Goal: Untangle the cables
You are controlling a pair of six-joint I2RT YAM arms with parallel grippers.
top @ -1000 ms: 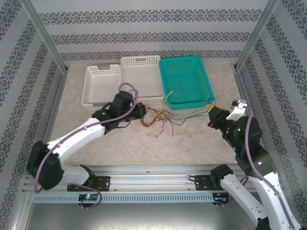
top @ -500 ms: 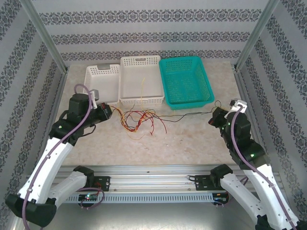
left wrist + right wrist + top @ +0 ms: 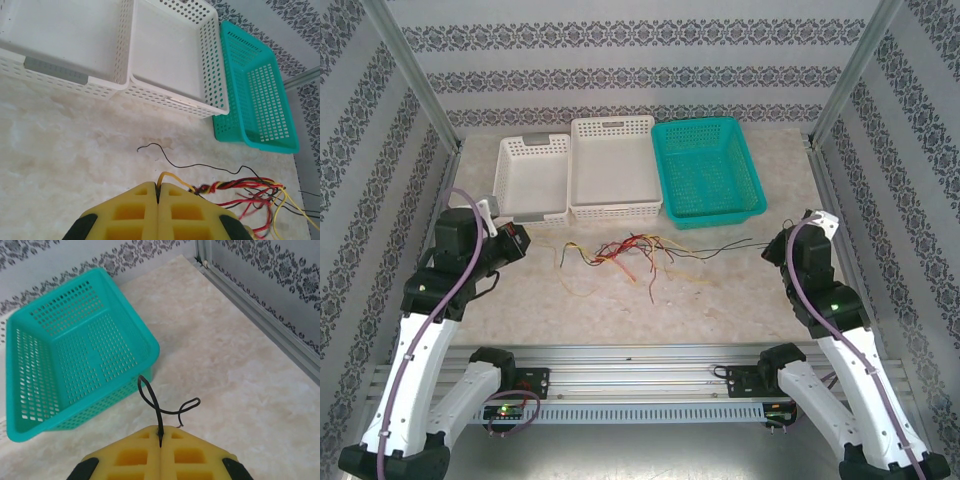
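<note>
Two arms stand well apart at either side of the worktop [image 3: 720,290], and the cables [image 3: 660,250] lie strung out between them, in front of the row of three baskets and outside their walls. The knot [image 3: 620,250] of red, yellow and orange strands sits a little left of centre, just before the middle white basket [image 3: 612,168], and loose ends trail from it toward the near edge. The left fingers [image 3: 131,212] are clenched flat together on a yellow cable [image 3: 172,174]. It comes out of the seam between them and arcs right into the twisted part of the bundle, where red, yellow and black strands wind round each other. Beside it, a thin black strand [image 3: 177,165] lies slack on the marble-patterned surface, its free end curled toward the white baskets. The right fingers [image 3: 132,452] are likewise pressed together, pinching a black cable [image 3: 159,422]. Above the grip it makes a small upright loop and a short tail hooks off to the right, with the teal basket [image 3: 75,355] close behind. Seen from above, a dark cable runs leftward from the right arm, past the front of the teal basket, to the knot. The small white basket [image 3: 534,180] stands at the left end of the row, touching the middle one.
</note>
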